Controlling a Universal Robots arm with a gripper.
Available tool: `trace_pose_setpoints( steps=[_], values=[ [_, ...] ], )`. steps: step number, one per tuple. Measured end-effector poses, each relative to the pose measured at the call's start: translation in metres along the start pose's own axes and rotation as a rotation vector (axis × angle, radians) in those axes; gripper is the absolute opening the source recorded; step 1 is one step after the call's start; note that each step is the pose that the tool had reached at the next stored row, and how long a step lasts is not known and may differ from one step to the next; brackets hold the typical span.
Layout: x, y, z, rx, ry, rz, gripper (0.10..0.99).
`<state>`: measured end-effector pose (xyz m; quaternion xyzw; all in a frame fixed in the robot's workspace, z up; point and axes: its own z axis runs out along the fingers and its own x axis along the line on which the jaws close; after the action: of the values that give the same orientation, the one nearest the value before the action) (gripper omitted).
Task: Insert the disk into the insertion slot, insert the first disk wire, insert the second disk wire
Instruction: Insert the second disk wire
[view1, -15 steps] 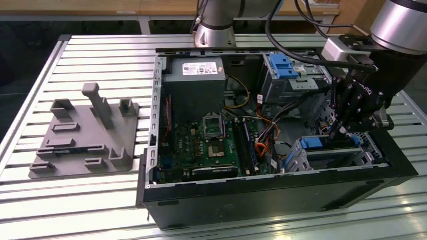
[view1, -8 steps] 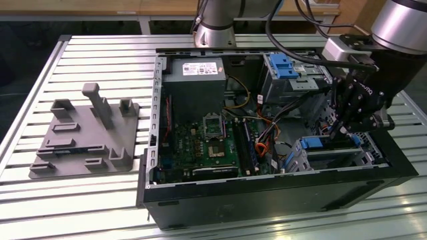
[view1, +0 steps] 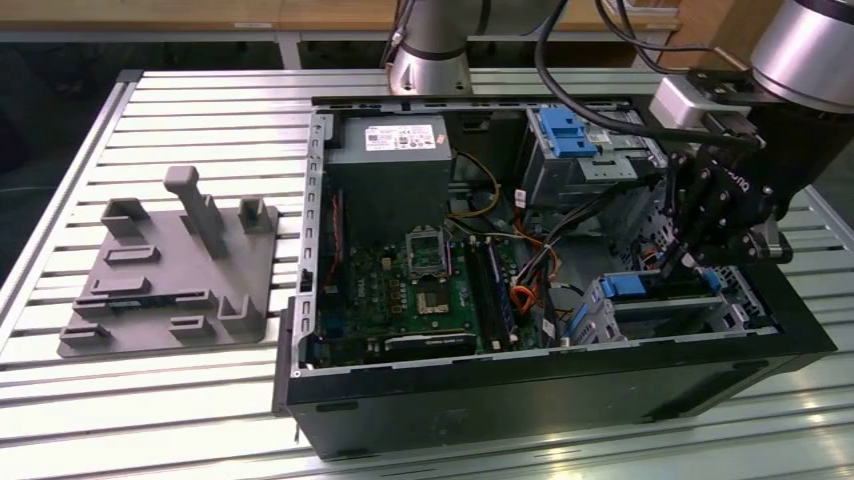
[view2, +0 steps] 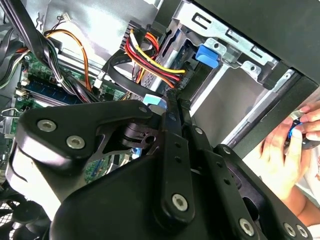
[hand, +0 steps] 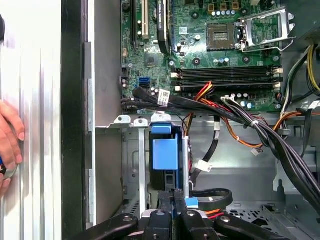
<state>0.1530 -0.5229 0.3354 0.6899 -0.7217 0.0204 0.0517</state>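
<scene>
A slatted metal desk (view1: 174, 400) carries an open black computer case (view1: 534, 385) lying on its side, and a grey plastic fixture (view1: 167, 275) lies on the slats towards the exterior view's left. Inside the case are the green motherboard (view1: 400, 290), bundled cables (hand: 260, 130) and a grey bay with a blue latch (view1: 567, 135) at the far end. The robot's hand (view1: 687, 262) hangs over the near corner on the exterior view's right, just above the insertion slot (view1: 667, 310). The disk (hand: 165, 155) stands on edge in that cage, its long axis running down into the slot and its blue carrier tab facing the motherboard. The fingers (hand: 172, 200) are drawn narrow, close together at the disk's end; whether they actually clamp it I cannot tell. A person's hand (view2: 287, 150) rests outside the case wall.
</scene>
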Motion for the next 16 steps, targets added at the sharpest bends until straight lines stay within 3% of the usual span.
trace_pose_setpoints(
  steps=[16],
  values=[
    [0.0016, -0.0001, 0.0019, 0.000, -0.0054, 0.000, 0.145]
  ],
)
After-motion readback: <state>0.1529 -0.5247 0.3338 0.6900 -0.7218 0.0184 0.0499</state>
